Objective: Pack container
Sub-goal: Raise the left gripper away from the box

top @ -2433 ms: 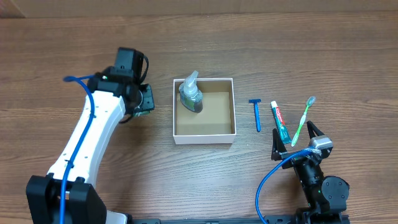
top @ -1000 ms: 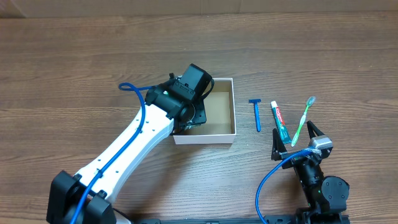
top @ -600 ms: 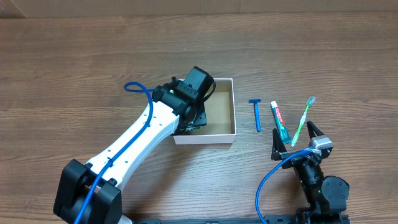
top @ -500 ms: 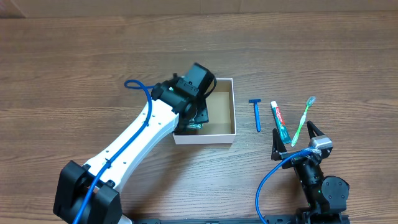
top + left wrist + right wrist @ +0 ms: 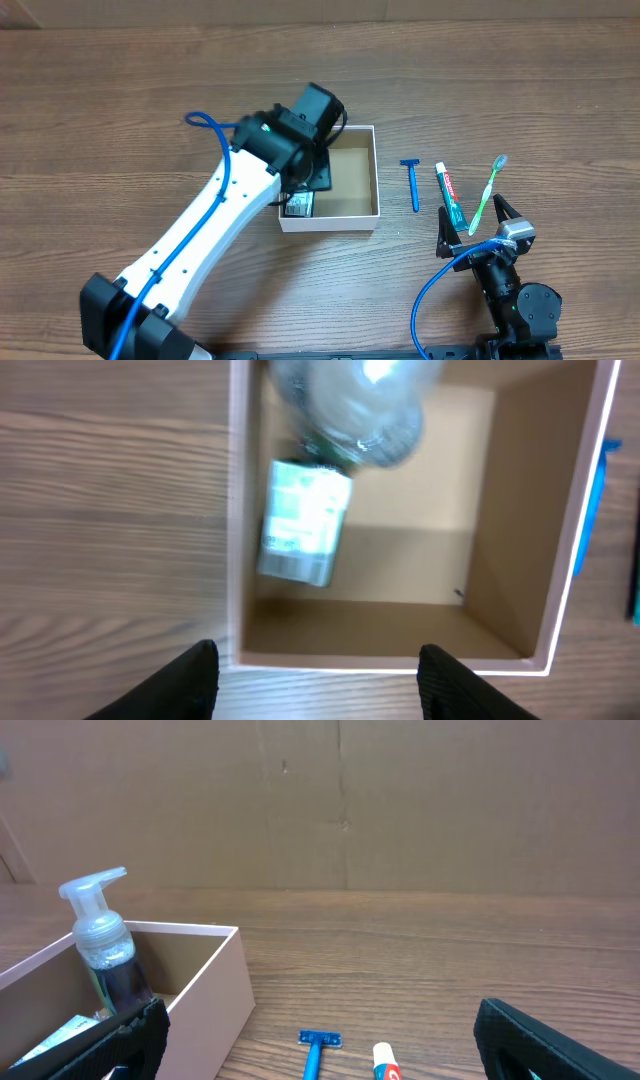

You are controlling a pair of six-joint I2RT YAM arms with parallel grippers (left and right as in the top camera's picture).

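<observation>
The container, a white-walled box with a brown inside [image 5: 352, 182], sits mid-table. In the left wrist view the container [image 5: 420, 560] holds a clear pump bottle [image 5: 350, 410] and a green-and-white packet [image 5: 300, 520] lying beside its left wall. The packet also shows in the overhead view [image 5: 298, 205]. My left gripper [image 5: 320, 685] is open and empty above the container's near wall. My right gripper [image 5: 478, 228] is open and empty at the front right. In the right wrist view it [image 5: 340, 1050] faces the container [image 5: 210, 980] and the bottle [image 5: 105, 955].
A blue razor [image 5: 413, 185], a toothpaste tube [image 5: 450, 195] and a green toothbrush [image 5: 488, 193] lie in a row right of the container, just ahead of my right gripper. The razor [image 5: 318, 1050] and tube [image 5: 385, 1065] show in the right wrist view.
My left arm swung from the left of the container to over it. The packet now lies inside by the left wall, and the wrist has drawn back slightly. The right arm has not moved.
</observation>
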